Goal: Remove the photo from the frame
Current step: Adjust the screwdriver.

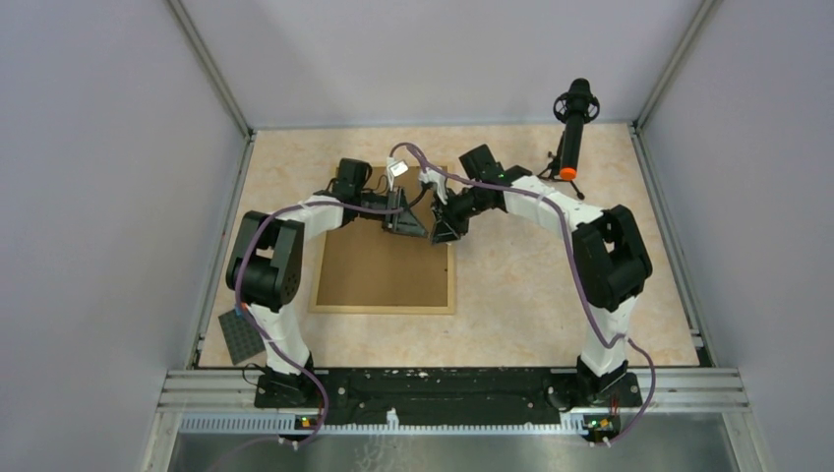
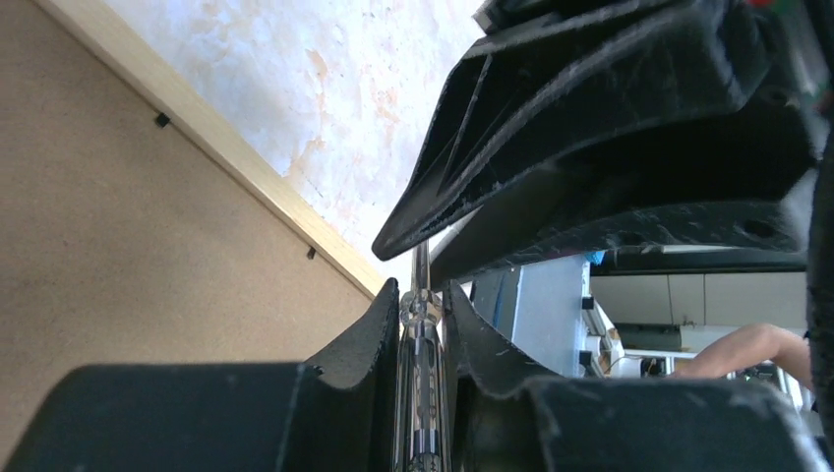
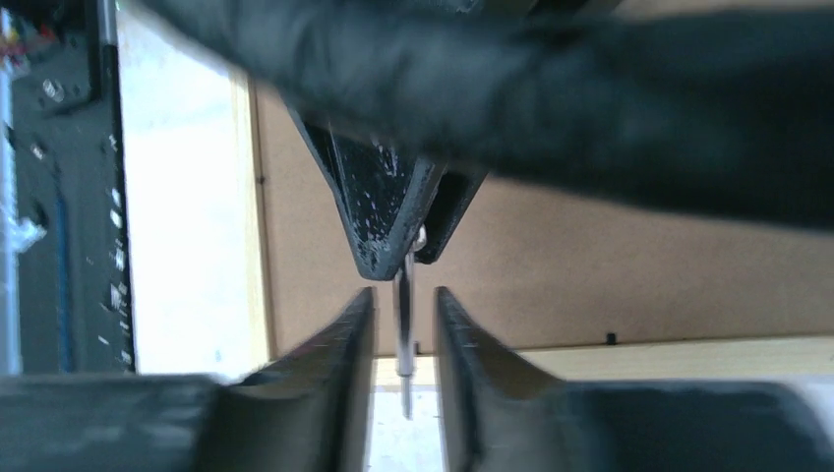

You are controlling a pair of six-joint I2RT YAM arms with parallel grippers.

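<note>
The frame (image 1: 384, 308) lies face down on the table, its brown fibreboard back (image 1: 379, 270) up. The photo is hidden beneath it. My left gripper (image 1: 411, 228) hovers over the frame's right part, shut on a clear-handled screwdriver (image 2: 421, 393) whose metal shaft (image 3: 404, 324) points toward my right gripper (image 1: 447, 231). The right gripper's fingers (image 3: 356, 324) stand narrowly apart on either side of the shaft without touching it. The left wrist view shows the frame's wooden rail (image 2: 226, 147) with small black tabs; the right wrist view shows the frame's corner (image 3: 639, 354).
A small dark grey studded baseplate (image 1: 239, 337) lies at the near left by the left arm's base. A black stand with an orange tip (image 1: 572, 133) stands at the far right. Grey walls close in the table on three sides.
</note>
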